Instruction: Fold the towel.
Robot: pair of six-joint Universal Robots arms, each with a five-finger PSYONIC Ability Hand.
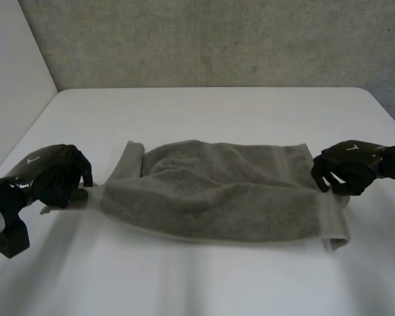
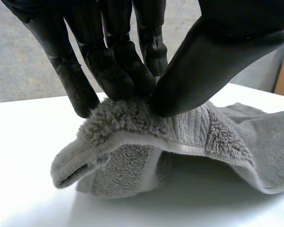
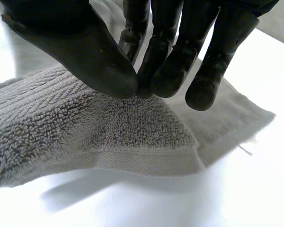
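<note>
The towel (image 1: 217, 191) is sagging, soft and limp, so I'm pinching its two short ends, left hand (image 1: 56, 172) on one hem and right hand (image 1: 347, 164) on the other.

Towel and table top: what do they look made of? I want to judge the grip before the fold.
Towel: grey terry cloth, probably cotton. It has a soft, matte looped pile, with a flat ribbed woven band by the hem where the left hand pinches it. Table: white and smooth with a faint sheen. It could be laminate or painted board; I cannot tell which.
</note>
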